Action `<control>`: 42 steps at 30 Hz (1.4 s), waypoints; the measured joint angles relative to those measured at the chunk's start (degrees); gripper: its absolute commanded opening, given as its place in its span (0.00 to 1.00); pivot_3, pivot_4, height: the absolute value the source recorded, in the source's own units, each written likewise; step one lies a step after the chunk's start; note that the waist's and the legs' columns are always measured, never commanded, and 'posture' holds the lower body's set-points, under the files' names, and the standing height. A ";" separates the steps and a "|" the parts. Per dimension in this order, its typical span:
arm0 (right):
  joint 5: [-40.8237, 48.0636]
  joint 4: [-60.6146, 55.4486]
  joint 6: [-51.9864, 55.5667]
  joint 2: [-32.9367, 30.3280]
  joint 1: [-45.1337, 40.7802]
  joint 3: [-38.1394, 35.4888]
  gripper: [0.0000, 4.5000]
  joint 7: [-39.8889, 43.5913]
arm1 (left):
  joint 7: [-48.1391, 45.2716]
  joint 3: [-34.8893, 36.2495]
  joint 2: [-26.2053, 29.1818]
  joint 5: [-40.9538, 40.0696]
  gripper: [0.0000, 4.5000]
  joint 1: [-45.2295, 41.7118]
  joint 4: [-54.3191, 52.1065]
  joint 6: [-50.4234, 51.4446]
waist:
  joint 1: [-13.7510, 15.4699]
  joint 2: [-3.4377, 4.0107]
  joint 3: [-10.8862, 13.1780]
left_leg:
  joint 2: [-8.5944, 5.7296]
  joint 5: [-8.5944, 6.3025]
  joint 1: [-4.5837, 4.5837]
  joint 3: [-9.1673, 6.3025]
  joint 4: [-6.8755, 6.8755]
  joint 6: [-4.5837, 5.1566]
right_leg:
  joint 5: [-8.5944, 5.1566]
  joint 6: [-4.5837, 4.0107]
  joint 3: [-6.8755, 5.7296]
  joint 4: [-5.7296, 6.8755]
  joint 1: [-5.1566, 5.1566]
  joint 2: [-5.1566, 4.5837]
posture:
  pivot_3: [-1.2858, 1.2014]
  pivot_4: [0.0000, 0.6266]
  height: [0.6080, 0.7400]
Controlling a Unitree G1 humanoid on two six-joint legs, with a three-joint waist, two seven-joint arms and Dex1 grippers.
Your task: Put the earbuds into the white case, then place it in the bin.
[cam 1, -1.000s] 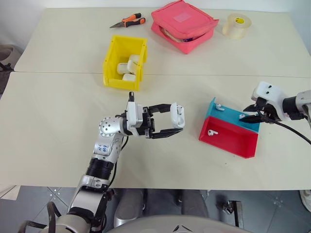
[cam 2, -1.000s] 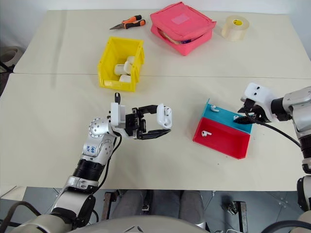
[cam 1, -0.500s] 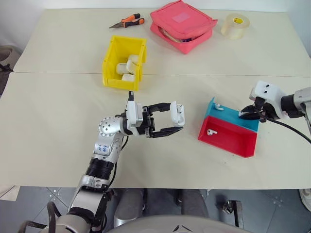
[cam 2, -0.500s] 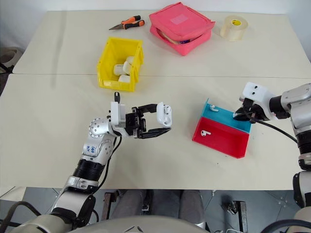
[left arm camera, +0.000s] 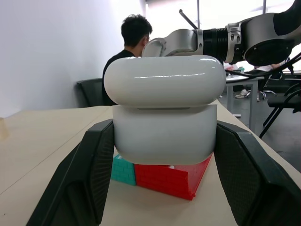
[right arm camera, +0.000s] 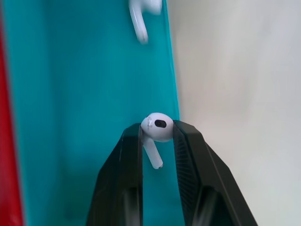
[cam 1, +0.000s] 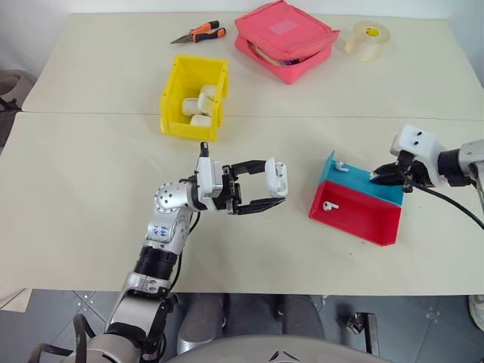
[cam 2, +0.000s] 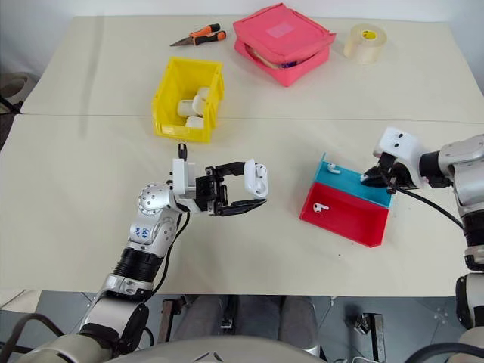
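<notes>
Bright yellow rectangular open-top plastic bin [cam 1: 173, 91] sits far left on my cream table [cam 1: 91, 174]; I count four small white rounded items [cam 1: 198, 106] inside it. The red-and-blue angled plastic tray [cam 1: 363, 219] lies near right. It holds two loose earbuds: one tiny glossy white stemmed earbud [cam 1: 328, 205] on the red floor, another [cam 1: 341, 166] on the blue part at the far left corner. A third earbud [right arm camera: 155, 129] is pinched between my right gripper [cam 1: 376, 176] fingers, over the blue section's right end. My left gripper [cam 1: 277, 189] is clamped on the small rounded glossy white plastic case [left arm camera: 164, 108], lid hinged up, held above the table left of the tray. Far edge: one pink zippered fabric pouch [cam 1: 286, 36], partly unzipped, contents unclear; one orange-handled pliers [cam 1: 198, 32]; one roll of clear tape [cam 1: 368, 39].
</notes>
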 measured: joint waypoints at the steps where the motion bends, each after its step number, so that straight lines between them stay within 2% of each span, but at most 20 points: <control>1: 2.59 -2.28 0.88 0.42 1.01 -2.92 0.12 -0.19 | -0.01 -0.05 -0.37 0.00 0.62 -0.22 0.06 -0.03 | 0.01 0.00 0.00 | 0.01 0.00 0.00 -0.01 -0.01 -0.01 | 0.00 0.00 -0.01 0.00 0.00 0.00 | 0.52 0.24 1.00; 5: 14.09 -14.01 1.50 4.09 7.18 -13.27 0.12 0.17 | -0.23 -0.21 -1.35 -0.01 0.62 -1.16 0.27 -0.02 | 0.31 0.00 0.00 | 0.00 -0.01 -0.10 -0.10 0.06 -0.01 | 0.00 0.00 -0.15 -0.01 0.02 0.00 | 0.52 0.24 1.00; 9: 25.94 -25.59 8.68 9.63 15.13 -19.29 0.12 -2.37 | -0.77 -0.35 -1.61 -0.03 0.62 -2.15 0.43 0.21 | 0.29 0.00 0.00 | 0.01 -0.05 -0.19 -0.16 0.18 -0.03 | 0.00 0.00 -0.21 0.00 0.02 0.00 | 0.52 0.24 1.00; 10: 30.41 -29.21 11.96 12.37 17.15 -21.40 0.12 -5.17 | -1.01 -0.42 -1.63 -0.04 0.62 -2.16 0.48 0.43 | 0.25 0.00 0.00 | 0.02 -0.05 -0.18 -0.18 0.16 -0.03 | 0.00 0.00 -0.22 0.01 0.01 0.00 | 0.52 0.24 1.00; 14: 43.42 -39.85 19.87 19.50 21.34 -23.91 0.12 -14.11 | -1.88 -0.69 -1.68 -0.07 0.62 -2.27 0.53 1.67 | 0.19 0.02 0.00 | 0.04 -0.06 -0.16 -0.42 0.20 -0.06 | 0.00 0.00 -0.20 0.08 -0.02 0.02 | 0.52 0.24 1.00; 19: 52.64 -46.96 22.60 26.69 26.20 -23.69 0.12 -23.56 | -2.65 -0.57 -1.60 -0.07 0.62 -3.73 2.13 2.34 | 0.32 0.02 0.00 | -0.04 -0.07 -0.16 -0.65 0.21 -0.05 | 0.00 0.00 -0.17 0.10 -0.02 0.02 | 0.52 0.24 1.00; 29: 56.55 -50.34 22.01 29.77 28.98 -18.81 0.12 -29.51 | -3.39 -0.52 -1.73 -0.07 0.62 -4.66 2.58 3.35 | 0.10 0.03 0.00 | -0.04 -0.07 -0.14 -0.62 0.19 -0.04 | -0.01 -0.01 -0.16 0.12 -0.02 0.06 | 0.52 0.24 1.00; 42: 50.40 -49.70 13.27 29.70 32.41 -14.93 0.12 -26.85 | -2.88 -0.69 -1.93 0.11 0.62 -4.40 2.62 4.85 | 0.09 0.02 0.00 | -0.04 -0.07 -0.14 -0.38 0.19 -0.03 | -0.01 -0.01 -0.16 0.12 -0.01 0.06 | 0.52 0.24 1.00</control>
